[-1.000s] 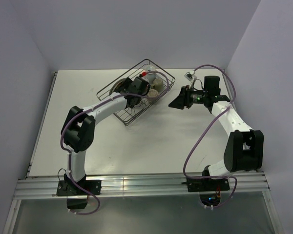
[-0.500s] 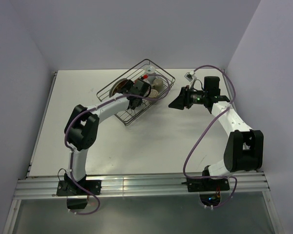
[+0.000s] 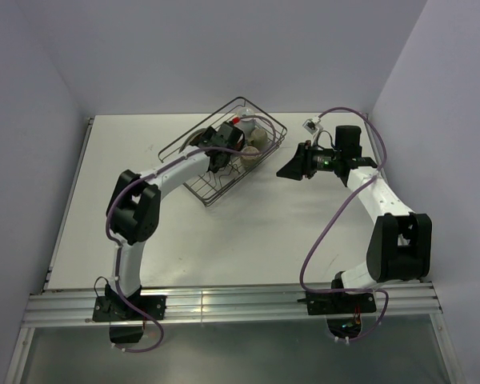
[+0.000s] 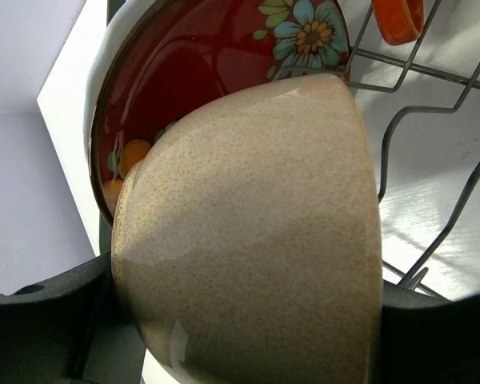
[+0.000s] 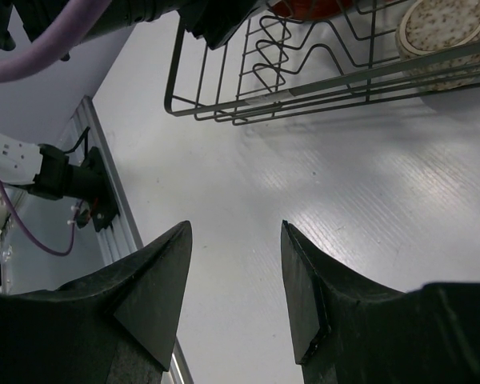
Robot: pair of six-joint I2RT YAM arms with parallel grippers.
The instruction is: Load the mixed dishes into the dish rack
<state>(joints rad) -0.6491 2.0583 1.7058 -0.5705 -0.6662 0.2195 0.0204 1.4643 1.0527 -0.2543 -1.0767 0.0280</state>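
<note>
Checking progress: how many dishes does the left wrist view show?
3: cream bowl between the fingers, red floral plate behind it, orange-red mug top right; others may be hidden.

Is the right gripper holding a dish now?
No: the right gripper has its fingers apart, with only bare table showing between them.
</note>
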